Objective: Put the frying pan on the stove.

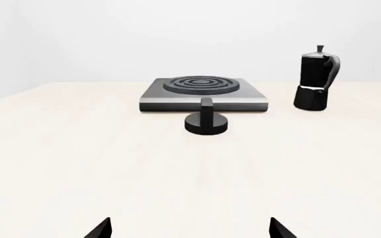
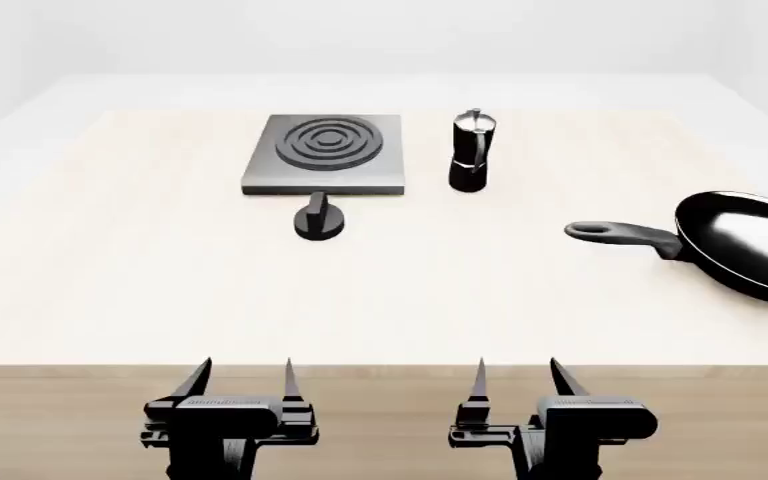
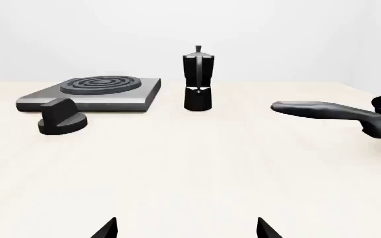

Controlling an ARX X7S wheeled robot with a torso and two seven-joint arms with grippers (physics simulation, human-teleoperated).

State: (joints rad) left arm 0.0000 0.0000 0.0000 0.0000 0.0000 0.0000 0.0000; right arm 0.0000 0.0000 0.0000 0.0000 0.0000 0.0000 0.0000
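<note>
Left wrist: stove (image 1: 204, 92) lying far across table (image 1: 78, 163), knob (image 1: 206, 121) just before it, moka pot (image 1: 317, 79) beside.

Head: frying pan (image 2: 744, 243) sitting at right table edge, well apart from stove; left gripper (image 2: 241, 382) and right gripper (image 2: 518, 382) both hanging spread, empty.

Right wrist: pan handle (image 3: 323, 111) pointing toward pot.

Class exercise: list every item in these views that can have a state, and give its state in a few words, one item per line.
frying pan: upright on the table, empty, not held, handle toward the stove.
stove: flat on the table, nothing on its rings.
moka pot: standing upright, lid closed.
knob: resting in front of the stove, apart from it.
left gripper: open, empty.
right gripper: open, empty.
</note>
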